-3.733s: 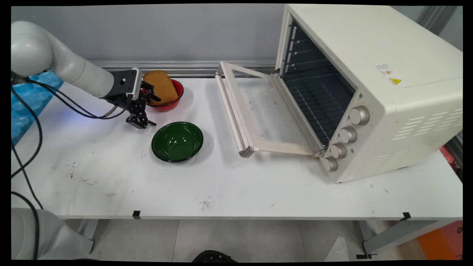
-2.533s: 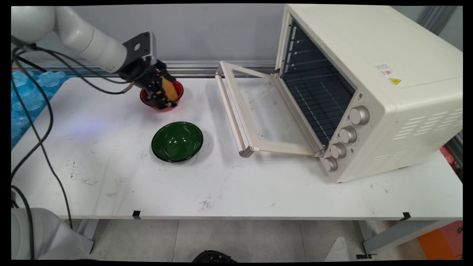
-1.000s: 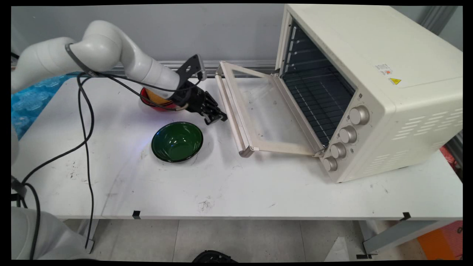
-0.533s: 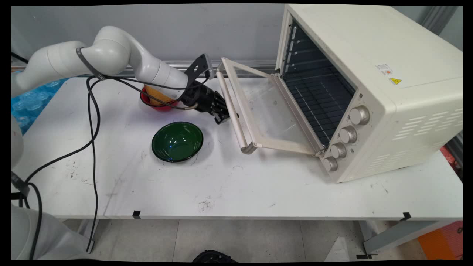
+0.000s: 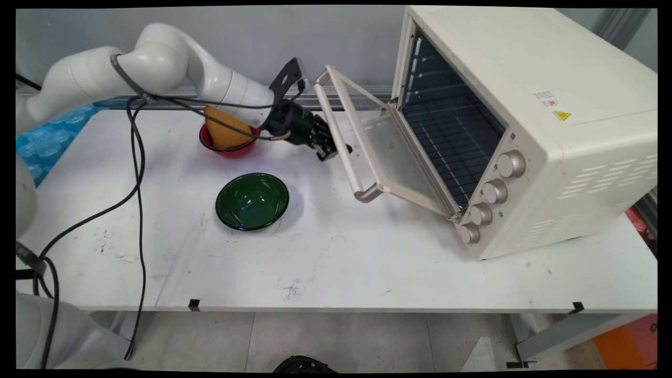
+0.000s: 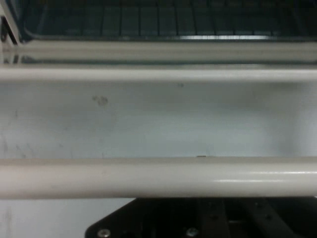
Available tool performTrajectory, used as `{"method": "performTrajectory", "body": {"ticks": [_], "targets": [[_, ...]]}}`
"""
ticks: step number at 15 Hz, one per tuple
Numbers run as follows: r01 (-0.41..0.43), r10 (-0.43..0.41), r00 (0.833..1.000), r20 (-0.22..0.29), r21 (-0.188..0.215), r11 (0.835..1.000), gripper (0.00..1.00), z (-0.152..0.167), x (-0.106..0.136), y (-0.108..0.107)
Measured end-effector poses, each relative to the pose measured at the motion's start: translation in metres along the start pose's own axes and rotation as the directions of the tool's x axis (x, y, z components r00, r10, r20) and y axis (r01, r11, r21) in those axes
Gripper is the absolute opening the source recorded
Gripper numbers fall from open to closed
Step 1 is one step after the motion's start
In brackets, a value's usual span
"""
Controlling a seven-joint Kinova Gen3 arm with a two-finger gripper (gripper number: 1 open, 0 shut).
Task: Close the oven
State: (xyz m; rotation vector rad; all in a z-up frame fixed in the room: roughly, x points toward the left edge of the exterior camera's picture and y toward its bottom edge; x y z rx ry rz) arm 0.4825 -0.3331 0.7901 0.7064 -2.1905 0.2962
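- We see the gripper (image 5: 332, 152) right at the handle bar (image 5: 338, 140) of the oven door (image 5: 383, 157); in the hand view the bar (image 6: 158, 177) runs across just over the black linkage. We can't tell if the fingers are apart or together.
- Door sits half-raised, tilted, w/ its free edge off the table (image 5: 315, 262).
- Toaster oven (image 5: 525, 131) at right, cavity open; we see only wire racks (image 5: 446, 136) inside.
- Red bowl (image 5: 228, 147) just behind the arm, holds a brown bread-like piece (image 5: 224, 128) leaning up over the rim.
- Green bowl (image 5: 252, 201) nearer us, apart from the red one; nothing in it that we can see.
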Motion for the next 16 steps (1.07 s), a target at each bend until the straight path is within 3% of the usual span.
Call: {"method": "performTrajectory", "body": {"ticks": [16], "targets": [[0.003,-0.002,0.990,-0.143,0.002,1.000,0.00,-0.010,0.096,-0.008]]}}
